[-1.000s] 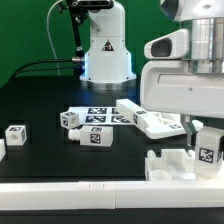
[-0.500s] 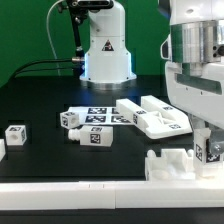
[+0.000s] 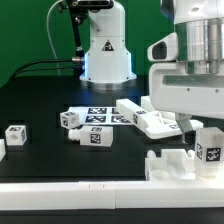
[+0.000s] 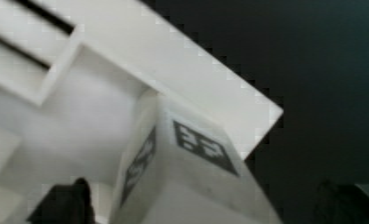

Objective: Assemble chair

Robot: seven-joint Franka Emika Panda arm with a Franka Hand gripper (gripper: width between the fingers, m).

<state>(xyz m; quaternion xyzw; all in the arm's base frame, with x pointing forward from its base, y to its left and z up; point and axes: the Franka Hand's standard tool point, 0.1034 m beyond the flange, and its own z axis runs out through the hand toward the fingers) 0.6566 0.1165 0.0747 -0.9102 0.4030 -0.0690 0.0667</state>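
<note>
At the near edge of the desk, on the exterior view's right, the hand has its fingers down around a tagged block. The block stands upright at the right end of a notched white piece. In the wrist view the dark fingers stand clear of the block's sides, so the hand looks wide open and holds nothing. The step in hand appears to be seating this block on the notched piece. The next move probably calls for closing the fingers on the block again. A white slab lies mid-desk, with small tagged pieces to its left. A lone cube sits well apart at the far left. Whether the block is fully seated or merely resting cannot be told, as its foot is hidden behind the notched piece. The arm's bulk covers the desk behind it. The wrist view is blurred, and its right-hand finger is lost against the dark.
</note>
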